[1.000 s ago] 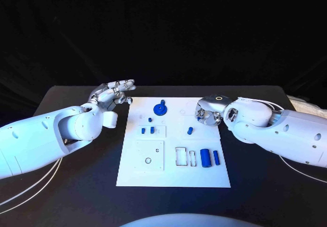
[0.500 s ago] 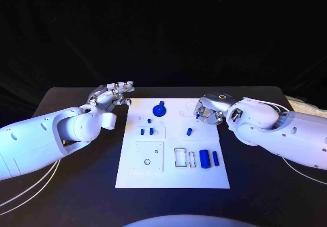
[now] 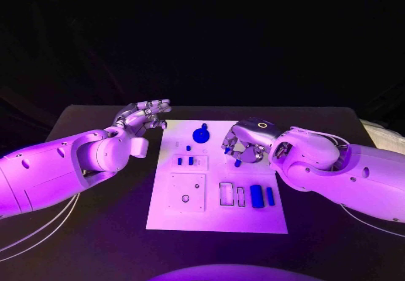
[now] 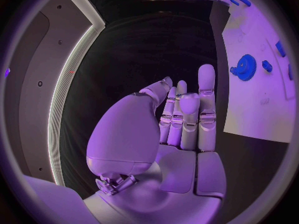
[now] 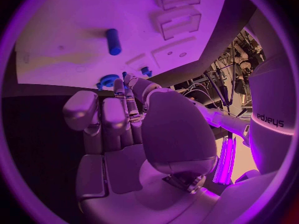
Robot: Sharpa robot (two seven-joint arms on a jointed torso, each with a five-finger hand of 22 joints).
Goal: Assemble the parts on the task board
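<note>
You have the white board (image 3: pixel 216 205) flat mid-table — a blue gear (image 3: pixel 201 134) at its far end, blue cylinders (image 3: pixel 256 196) lying near its right edge.

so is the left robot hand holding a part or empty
Empty: the left robot hand hovers beside the task board, fingers stretched out towards it, nothing between them.

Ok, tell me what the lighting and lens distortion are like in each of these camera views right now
Head view: purple light washes the task board and both arms, against a black backdrop. Left wrist view: fisheye circle, the board's edge bends, the left hand looms large. Right wrist view: same curving, the right hand fills the middle, and a bright light strip glows near the rim.
</note>
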